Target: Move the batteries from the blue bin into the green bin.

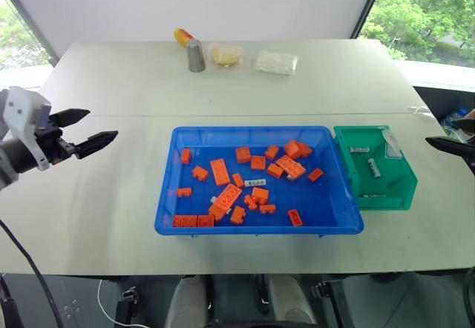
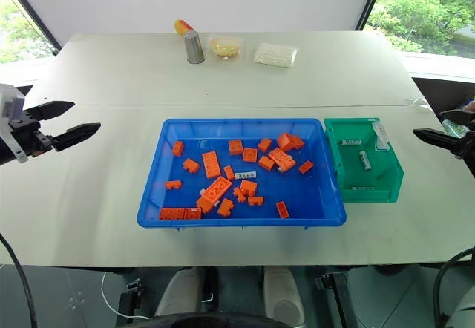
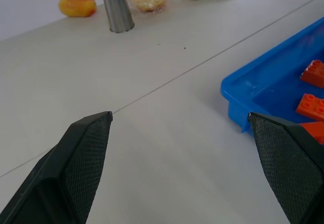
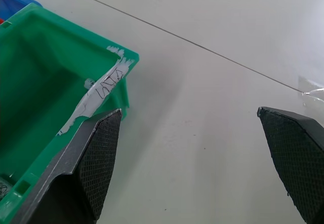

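The blue bin (image 1: 245, 130) sits mid-table, holding several orange bricks (image 1: 220, 171) and one slim white battery (image 1: 255, 182) near its centre. Touching its right side is the green bin (image 1: 393, 194), with batteries (image 1: 373, 168) lying inside. My left gripper (image 1: 102, 123) hovers open over the bare table, well left of the blue bin; in the left wrist view the blue bin's corner (image 3: 238, 89) lies ahead of my left gripper (image 3: 179, 115). My right gripper (image 2: 430, 122) is open and empty just right of the green bin, whose taped corner (image 4: 109, 79) shows in the right wrist view.
At the table's far side stand a metal cup (image 1: 196, 56), a yellow-red fruit (image 1: 182, 35), a wrapped snack (image 1: 226, 54) and a white packet (image 1: 276, 62). A seam (image 1: 133, 115) crosses the table behind the bins. Windows lie beyond the far corners.
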